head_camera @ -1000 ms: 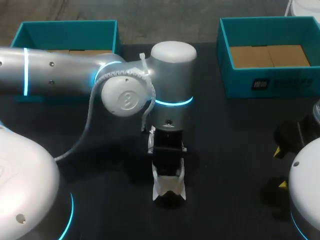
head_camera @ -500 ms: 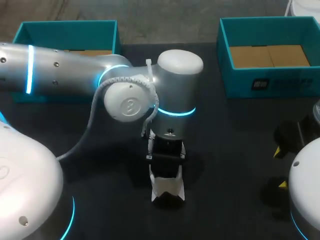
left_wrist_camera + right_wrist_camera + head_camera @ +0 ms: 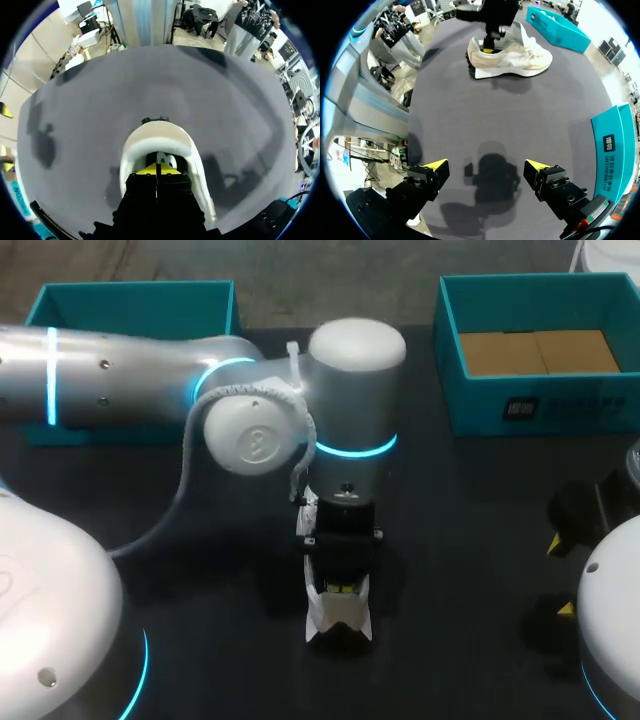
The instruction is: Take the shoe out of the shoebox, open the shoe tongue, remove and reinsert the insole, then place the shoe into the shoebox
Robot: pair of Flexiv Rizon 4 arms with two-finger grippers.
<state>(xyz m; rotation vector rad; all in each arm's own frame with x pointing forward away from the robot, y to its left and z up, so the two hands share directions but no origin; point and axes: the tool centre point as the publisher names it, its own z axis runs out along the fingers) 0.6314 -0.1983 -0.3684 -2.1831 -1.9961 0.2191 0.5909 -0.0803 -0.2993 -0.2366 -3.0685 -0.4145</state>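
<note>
Shoebox at left [image 3: 130, 286]: no shoe seen inside. Shoe [image 3: 325, 615] out, upright at table centre. Left gripper [image 3: 343, 588] tips pressed together inside heel opening; hold on insole unclear. Judged: take-out done, insole work and return remain. Right gripper [image 3: 487, 165] fingers spread wide, holding nothing.

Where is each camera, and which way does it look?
Head view: above and behind, looking down on the black table; silver left arm over its middle.
Left wrist view: on that arm's wrist, looking down into the cream and white sneaker; yellow-tipped left jaws show.
Right wrist view: on the right wrist, looking across the table; open right jaws show.
All share the sneaker.
</note>
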